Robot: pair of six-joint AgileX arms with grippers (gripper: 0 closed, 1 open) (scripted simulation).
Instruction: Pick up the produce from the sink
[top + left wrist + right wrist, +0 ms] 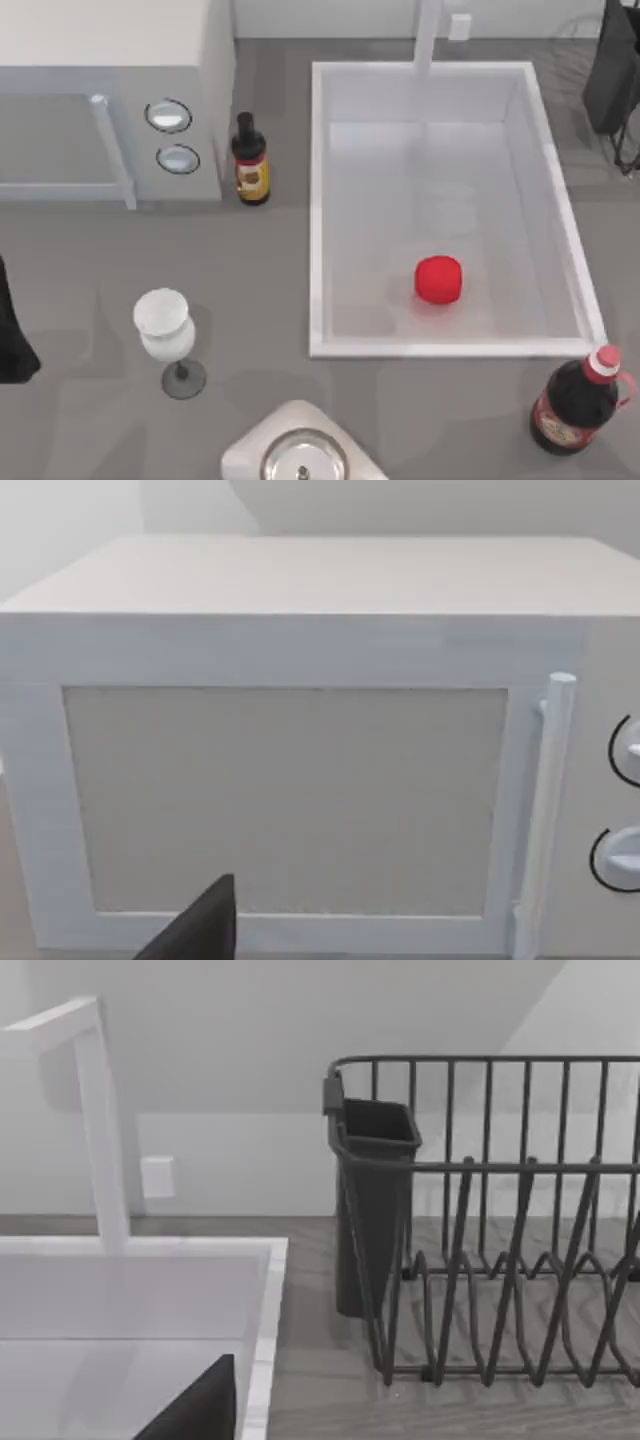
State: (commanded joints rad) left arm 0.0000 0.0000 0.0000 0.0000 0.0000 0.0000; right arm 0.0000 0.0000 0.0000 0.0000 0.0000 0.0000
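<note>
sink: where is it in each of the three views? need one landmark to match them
Top view: the sink takes up the centre-right, holding the red produce near its front wall.
Left wrist view: not in this picture; the microwave faces the camera.
Right wrist view: the sink's corner and rim lie beside the dark dish rack.
Shared landmark: the white faucet post at the sink's back rim.

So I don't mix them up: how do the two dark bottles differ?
The bottle by the microwave has a dark cap and stands left of the sink, beside the microwave. The red-capped bottle looks fatter, has a handle loop at its neck, and stands off the sink's near right corner. Both are dark, labelled and upright.
</note>
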